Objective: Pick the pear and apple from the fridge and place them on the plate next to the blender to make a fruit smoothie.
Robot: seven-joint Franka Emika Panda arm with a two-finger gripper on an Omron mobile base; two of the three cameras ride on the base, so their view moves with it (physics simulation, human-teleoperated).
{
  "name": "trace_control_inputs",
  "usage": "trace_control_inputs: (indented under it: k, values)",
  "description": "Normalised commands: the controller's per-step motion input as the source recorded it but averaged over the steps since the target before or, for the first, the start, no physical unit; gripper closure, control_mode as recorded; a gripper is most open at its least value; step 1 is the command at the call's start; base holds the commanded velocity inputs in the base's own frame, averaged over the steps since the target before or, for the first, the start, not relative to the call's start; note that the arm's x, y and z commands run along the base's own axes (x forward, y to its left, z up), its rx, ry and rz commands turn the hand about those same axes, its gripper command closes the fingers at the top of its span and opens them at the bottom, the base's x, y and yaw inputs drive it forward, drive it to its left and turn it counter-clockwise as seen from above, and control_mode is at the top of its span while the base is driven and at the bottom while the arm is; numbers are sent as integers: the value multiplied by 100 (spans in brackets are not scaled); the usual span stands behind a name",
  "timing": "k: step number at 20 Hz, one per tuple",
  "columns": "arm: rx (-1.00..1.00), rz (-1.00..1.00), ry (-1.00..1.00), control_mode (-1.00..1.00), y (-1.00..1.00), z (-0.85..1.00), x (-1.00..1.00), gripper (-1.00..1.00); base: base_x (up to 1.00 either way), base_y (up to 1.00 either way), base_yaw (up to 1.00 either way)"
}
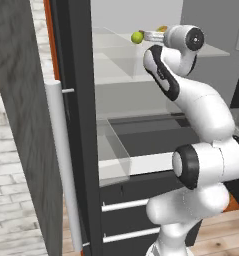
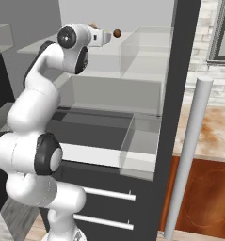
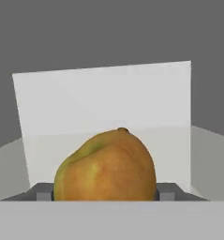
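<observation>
Jaws pinching the pear point(image 3: 105, 166), mid-frame, inside the fridge point(image 1: 81, 125); carrying it out, the apple and plating remain.

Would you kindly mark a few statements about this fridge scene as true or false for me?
1. The tall dark-grey double-door fridge stands open. True.
2. The two-finger gripper is closed on a yellow-orange pear. True.
3. The arm reaches down into the black drawers. False: it reaches to an upper clear glass shelf.
4. The pear rests on a round white plate. False: it is inside the fridge, between the fingertips.
</observation>
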Motion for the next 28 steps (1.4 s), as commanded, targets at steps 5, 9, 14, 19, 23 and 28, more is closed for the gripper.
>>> trace_control_inputs:
  k: [5,9,14,19,23,28]
  values:
    - [10,0,-22,-100,0,15,-100,100,0,0,0]
    - [9,0,18,-100,9,100,-100,100,0,0,0]
    - [6,0,63,-100,0,70,-100,100,0,0,0]
    - [-1,0,88,-100,7,-39,-100,100,0,0,0]
    - [-1,0,61,-100,36,-95,-100,100,0,0,0]
    - [3,1,7,-100,13,-100,-100,100,0,0,0]
